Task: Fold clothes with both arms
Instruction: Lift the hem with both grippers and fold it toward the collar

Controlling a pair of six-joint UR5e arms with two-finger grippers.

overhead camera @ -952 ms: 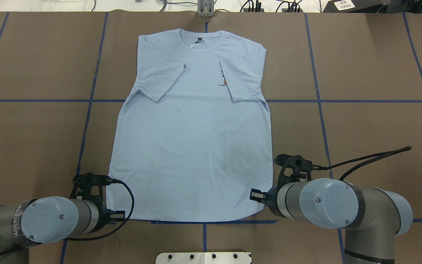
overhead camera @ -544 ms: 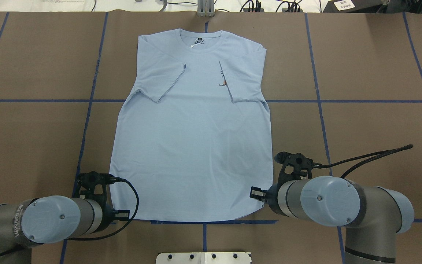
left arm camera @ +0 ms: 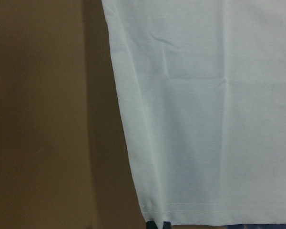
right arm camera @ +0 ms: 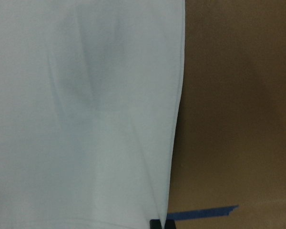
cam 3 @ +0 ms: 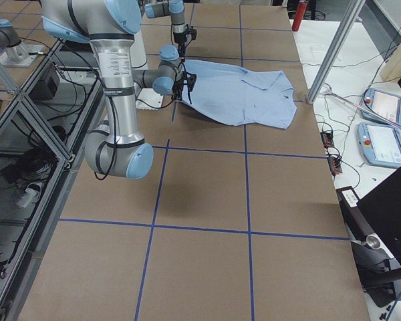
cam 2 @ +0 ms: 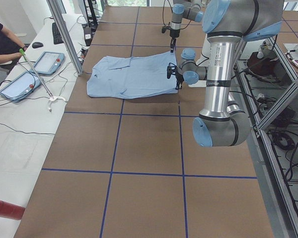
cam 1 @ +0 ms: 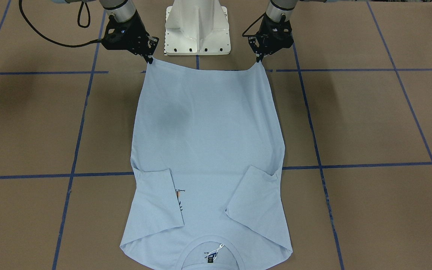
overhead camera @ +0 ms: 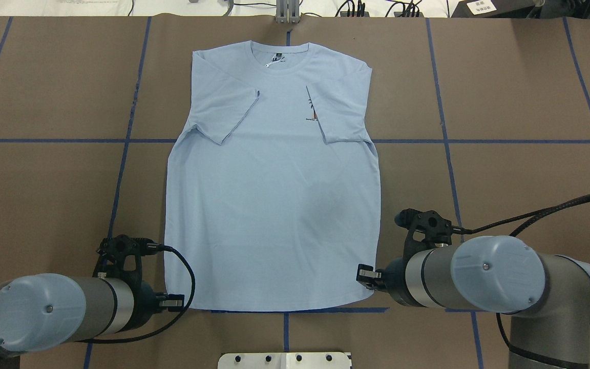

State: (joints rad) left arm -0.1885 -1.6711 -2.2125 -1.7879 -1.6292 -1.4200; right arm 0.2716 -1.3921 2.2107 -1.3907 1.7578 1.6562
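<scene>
The light blue T-shirt (overhead camera: 274, 205) lies flat on the brown table (overhead camera: 505, 92), its 2 sleeves folded inward. The left gripper (cam 1: 260, 60) and right gripper (cam 1: 149, 60) each pinch 1 hem corner, slightly raised. The white base (cam 1: 197, 26) stands just behind the hem, between them.

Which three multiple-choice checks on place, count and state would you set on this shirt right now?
1. T-shirt collar lies: A) farthest from the pedestal; B) beside the pedestal; C) hanging off the table.
2. Sleeves folded onto the front: A) none; B) one; C) two.
3. Hem corners: A) lying free; B) held in the jaws of the left arm and right arm; C) one held.
1A: collar opposite the pedestal. 2C: both lie inward. 3B: each corner peaks at closed jaws.
</scene>
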